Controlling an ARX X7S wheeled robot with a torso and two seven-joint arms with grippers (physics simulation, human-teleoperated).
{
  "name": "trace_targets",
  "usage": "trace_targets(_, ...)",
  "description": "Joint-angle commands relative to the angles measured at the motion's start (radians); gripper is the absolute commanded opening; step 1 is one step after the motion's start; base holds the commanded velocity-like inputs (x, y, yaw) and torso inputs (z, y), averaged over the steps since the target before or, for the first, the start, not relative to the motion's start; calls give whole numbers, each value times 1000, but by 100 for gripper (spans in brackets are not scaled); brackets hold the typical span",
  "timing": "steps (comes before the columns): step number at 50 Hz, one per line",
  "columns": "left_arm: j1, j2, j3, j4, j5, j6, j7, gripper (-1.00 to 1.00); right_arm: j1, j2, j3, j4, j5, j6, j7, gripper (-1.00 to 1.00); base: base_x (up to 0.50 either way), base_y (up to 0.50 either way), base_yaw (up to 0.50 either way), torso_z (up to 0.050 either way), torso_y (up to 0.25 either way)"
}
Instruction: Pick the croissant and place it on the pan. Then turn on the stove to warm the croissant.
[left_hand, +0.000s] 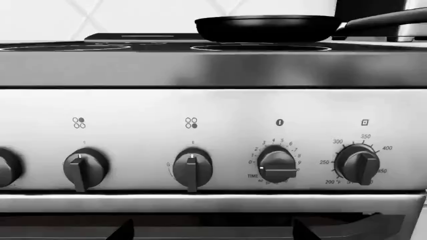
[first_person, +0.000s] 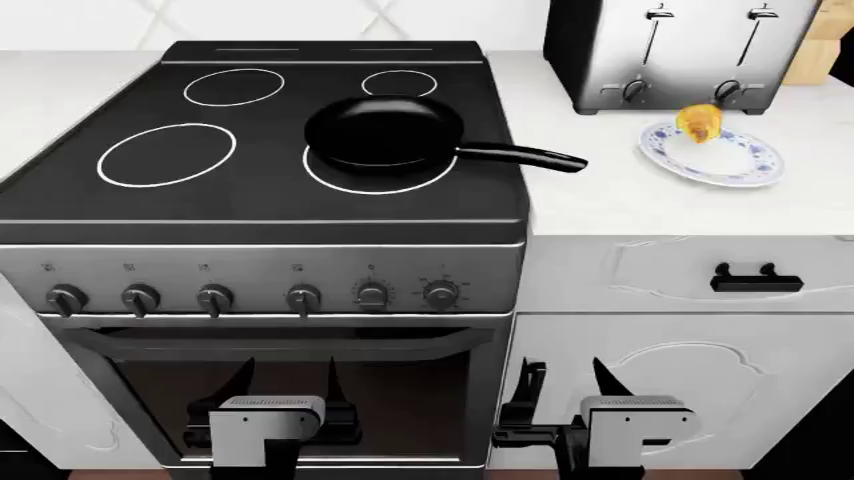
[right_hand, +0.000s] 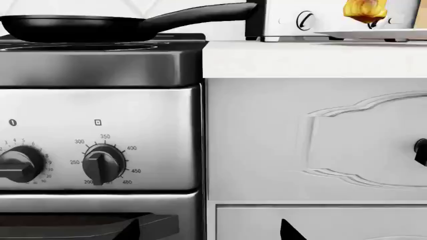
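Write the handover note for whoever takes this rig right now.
Left gripper: open, empty, low in front of the oven door.
Right gripper: open, empty, low in front of the white cabinet.
Croissant: on the blue-patterned plate, by the toaster, right of the stove.
Pan: empty, on the front right burner, handle pointing right.
Done: nothing.
Left: put the croissant in the pan, then turn on the burner knob.
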Motion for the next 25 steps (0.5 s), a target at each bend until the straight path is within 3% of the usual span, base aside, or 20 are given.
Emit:
trace_targets(1,7,-19,18,-9,-40,41,10,100,-3,16,-27,1,-2,-10,26,100,0,0,0,0,0)
trace_targets(16,12,-61,40,-30,-103,117,-8,100,5,55,-97,2,-28,22,102,100,0,0,0,0,0)
trace_targets(25,30,-89,66,-2,-130,145,24,100,-8,81,-118,-42,-2,14,87,100,0,0,0,47,0)
